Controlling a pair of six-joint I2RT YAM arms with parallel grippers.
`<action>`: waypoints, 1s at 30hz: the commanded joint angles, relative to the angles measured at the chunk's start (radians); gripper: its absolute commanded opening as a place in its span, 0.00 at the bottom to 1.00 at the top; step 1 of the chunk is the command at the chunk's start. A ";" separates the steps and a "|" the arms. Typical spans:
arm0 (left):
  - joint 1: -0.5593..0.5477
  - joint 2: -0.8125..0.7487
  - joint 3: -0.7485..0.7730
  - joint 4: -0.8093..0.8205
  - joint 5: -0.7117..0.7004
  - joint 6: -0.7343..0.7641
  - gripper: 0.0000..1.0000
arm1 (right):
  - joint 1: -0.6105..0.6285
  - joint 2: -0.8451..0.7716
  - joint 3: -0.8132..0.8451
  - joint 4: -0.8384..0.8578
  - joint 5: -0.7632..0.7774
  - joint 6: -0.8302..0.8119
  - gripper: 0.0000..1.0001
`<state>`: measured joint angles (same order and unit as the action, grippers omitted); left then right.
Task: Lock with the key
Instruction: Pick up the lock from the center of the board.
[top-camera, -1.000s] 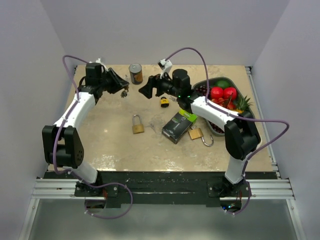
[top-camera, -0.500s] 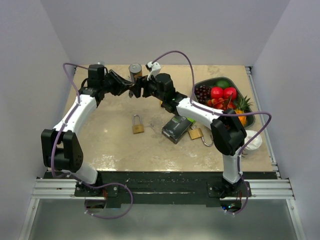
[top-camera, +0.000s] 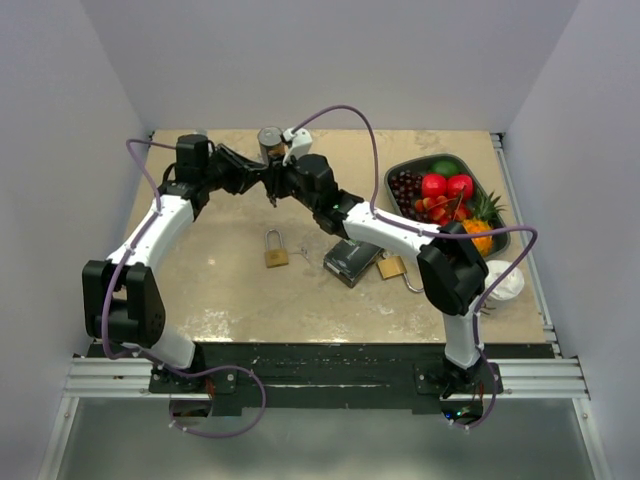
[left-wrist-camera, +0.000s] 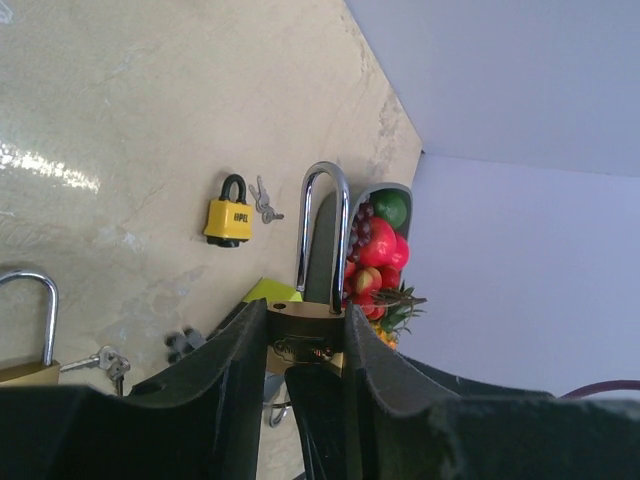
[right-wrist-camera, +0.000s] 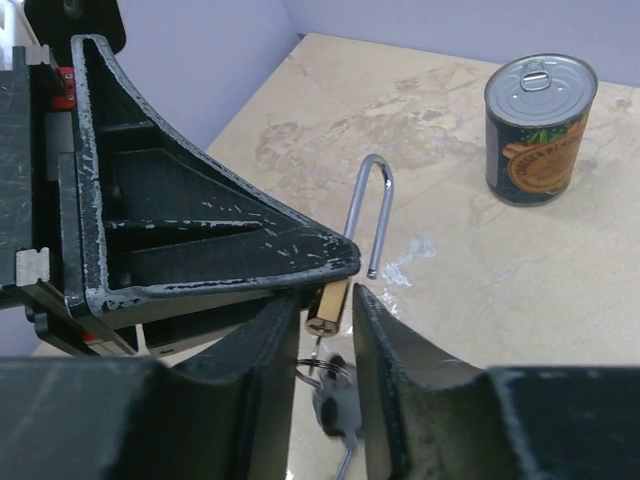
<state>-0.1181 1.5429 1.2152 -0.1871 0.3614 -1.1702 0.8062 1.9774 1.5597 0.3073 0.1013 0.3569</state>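
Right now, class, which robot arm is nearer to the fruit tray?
Right. The right arm runs close beside the fruit tray; the left arm stands far off on the opposite side.

Tin can (right-wrist-camera: 540, 130) — fruit tray (top-camera: 412, 160) — dark box (top-camera: 350, 262)

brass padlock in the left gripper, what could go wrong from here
The jaws of the right gripper flank the brass padlock above its dangling metal keys; closing there may pinch the body, not a key. A push could slip it from the left gripper. Its open steel shackle may stay unlatched.
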 joint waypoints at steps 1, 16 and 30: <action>-0.005 -0.061 -0.013 0.077 0.083 -0.071 0.00 | 0.007 0.017 0.051 0.059 0.083 -0.006 0.28; 0.003 -0.067 -0.040 0.149 0.122 -0.129 0.09 | -0.010 0.002 0.068 0.049 0.075 -0.027 0.00; 0.153 -0.104 -0.111 0.264 0.232 0.216 0.99 | -0.171 -0.129 -0.019 0.095 -0.346 0.041 0.00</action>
<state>-0.0086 1.4765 1.0966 -0.0528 0.4667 -1.1778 0.6823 1.9583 1.5543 0.3164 -0.0673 0.3840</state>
